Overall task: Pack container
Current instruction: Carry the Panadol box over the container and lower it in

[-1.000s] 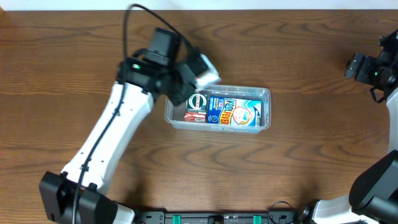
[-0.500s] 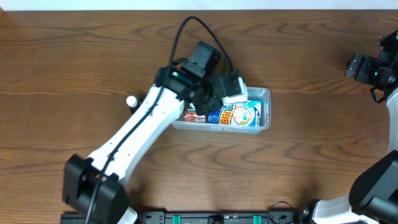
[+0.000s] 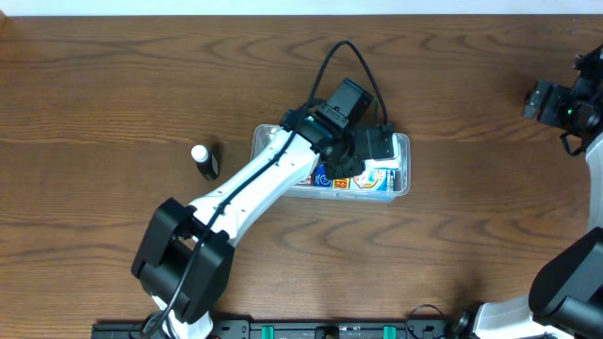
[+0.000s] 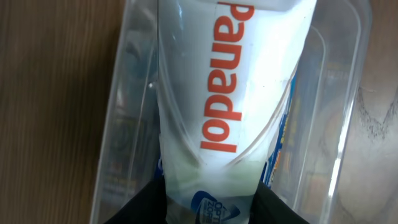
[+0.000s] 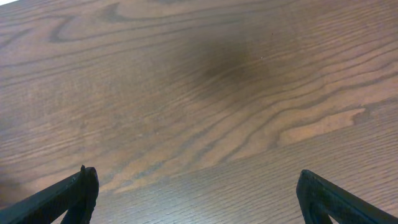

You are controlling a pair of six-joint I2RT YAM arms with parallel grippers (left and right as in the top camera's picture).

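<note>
The clear container [image 3: 399, 186] sits in the middle of the desk [image 3: 113, 75]. A blue and white box [image 3: 373, 176] lies inside it. The left arm [image 3: 254, 184] reaches over it, and the left jaws are pinching one end of a white Panadol pack [image 4: 231, 87] that sticks out sideways over the tub.

The pack looks long, so I think it could bump the wall. It could also land on the box and stick up over the rim. A hard push might slide the light tub away.

A little bottle [image 3: 203, 160] with a white cap is on the desk, off to the side. The right arm [image 3: 577, 104] is far away, and the right jaws are spread wide with nothing in them.
</note>
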